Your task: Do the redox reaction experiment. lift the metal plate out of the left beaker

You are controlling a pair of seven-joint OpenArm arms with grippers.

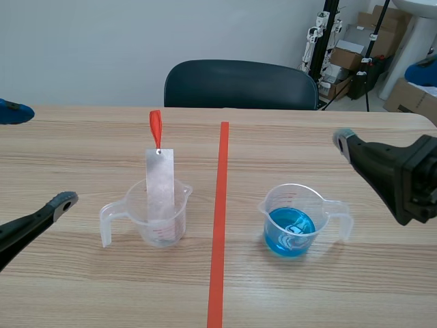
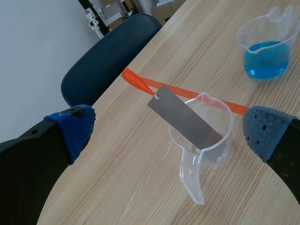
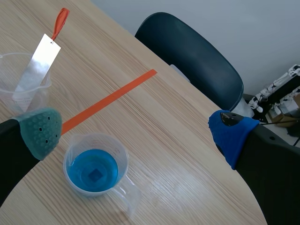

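A flat, dull-grey metal plate point(image 1: 160, 188) with a red-orange loop point(image 1: 156, 128) through its top hole stands leaning in the clear plastic left beaker point(image 1: 179, 220). Both sit just ahead of the left gripper point(image 2: 171, 132), between its spread jaws and untouched. The beaker's handle points toward the gripper.

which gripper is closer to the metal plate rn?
Left. The left gripper is open, facing the metal plate in its beaker; the right gripper is open across the red tape, by the blue-liquid beaker.
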